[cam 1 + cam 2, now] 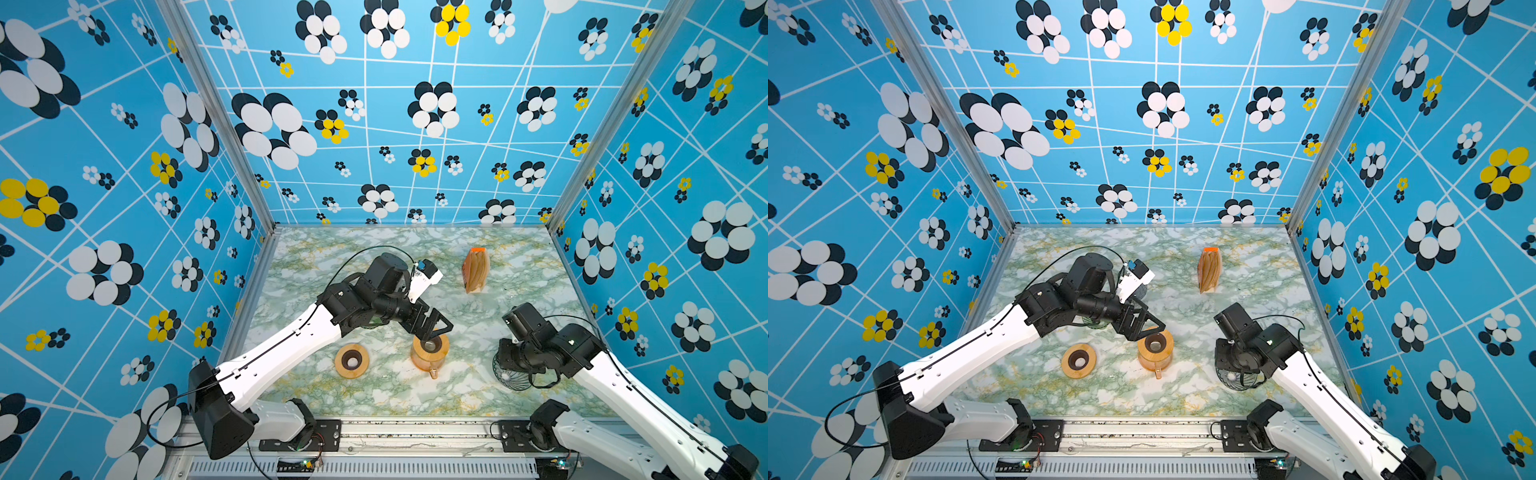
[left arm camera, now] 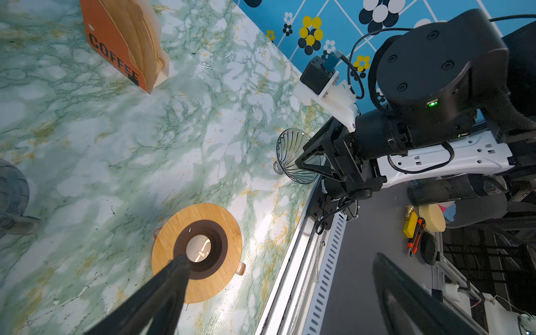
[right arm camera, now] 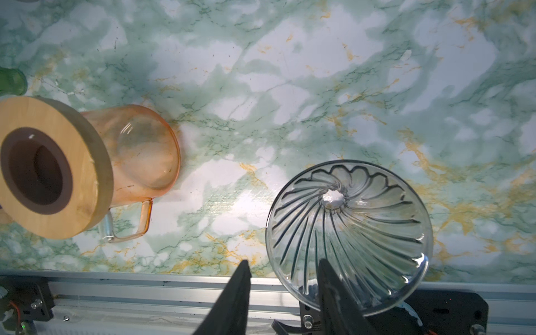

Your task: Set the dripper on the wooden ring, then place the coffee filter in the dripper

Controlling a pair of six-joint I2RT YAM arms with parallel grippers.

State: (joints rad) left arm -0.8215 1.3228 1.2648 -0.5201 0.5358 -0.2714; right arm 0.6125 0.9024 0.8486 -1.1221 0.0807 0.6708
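Brown paper coffee filters (image 2: pixel 148 49) stand in an orange holder (image 1: pixel 476 270) marked COFFEE at the back right. The dripper (image 3: pixel 348 229) is a clear ribbed glass cone, mouth up, at the front right of the table (image 1: pixel 513 374). My right gripper (image 3: pixel 282 262) is open and straddles its near rim: one finger is over the inside and the other is outside, with a gap to the glass. My left gripper (image 2: pixel 280 258) hangs wide open and empty above the orange glass carafe (image 1: pixel 430 355), one finger over its wooden ring lid (image 2: pixel 214 261).
A second wooden ring (image 1: pixel 351 360) lies flat left of the carafe. A green glass object (image 3: pixel 11 81) sits beyond the carafe, under the left arm. The metal rail (image 3: pixel 145 287) runs along the front edge, close in front of the dripper. Patterned walls enclose the marble table (image 1: pixel 519 257).
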